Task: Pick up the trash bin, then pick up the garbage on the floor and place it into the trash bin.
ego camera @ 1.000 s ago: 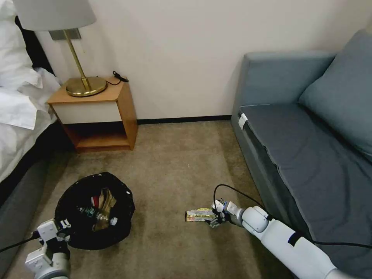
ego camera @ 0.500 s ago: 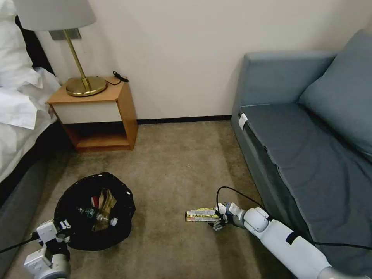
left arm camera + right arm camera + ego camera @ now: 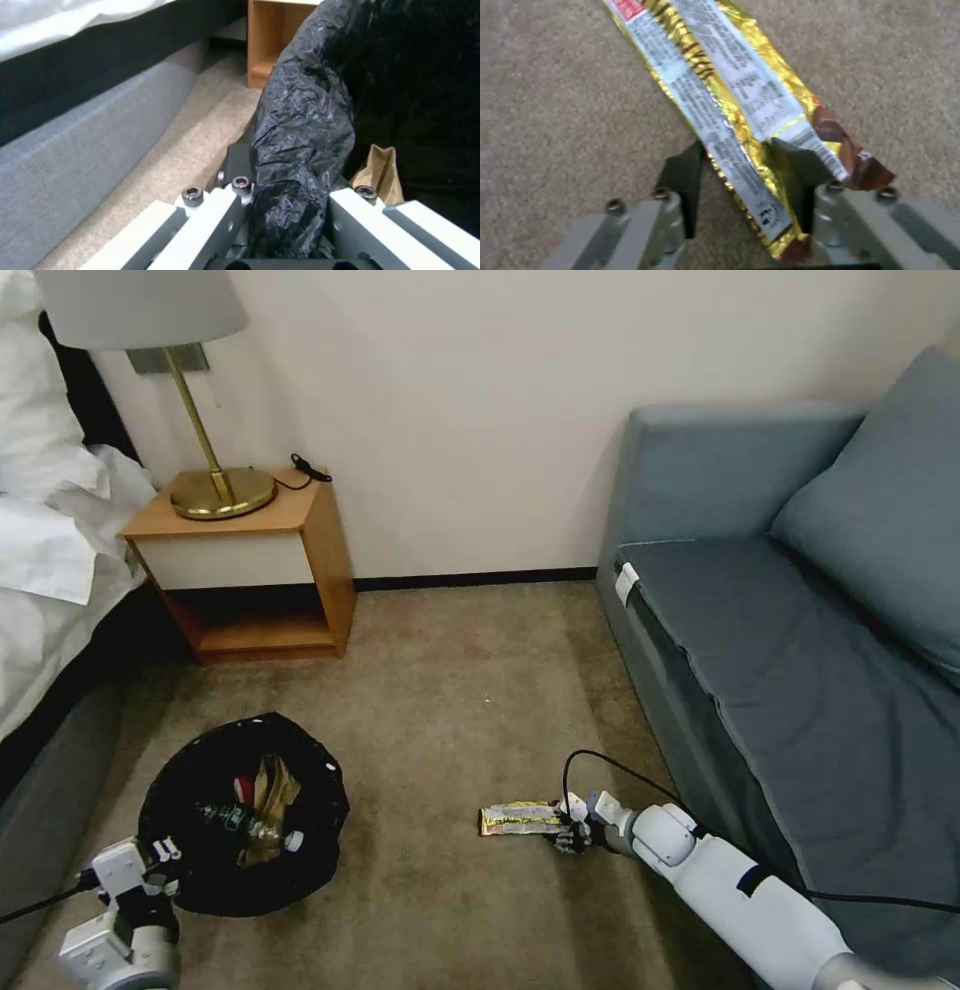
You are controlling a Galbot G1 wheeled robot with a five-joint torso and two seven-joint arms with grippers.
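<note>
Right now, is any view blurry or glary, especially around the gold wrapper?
Right wrist view: the gold wrapper glints along its foil edges and looks slightly soft. Left wrist view: the trash bin liner's black plastic shows shiny highlights. Head view: even room light, with a soft shadow beside the bin.

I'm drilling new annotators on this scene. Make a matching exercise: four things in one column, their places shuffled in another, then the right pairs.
Things:
1. wrapper
2. paper bag
3. lamp
4. left gripper

Places:
A. in the bin
B. on the bedside table
C. on the carpet, between the right gripper's fingers
D. on the bin's rim

Pairs: 1-C, 2-A, 3-B, 4-D
</note>
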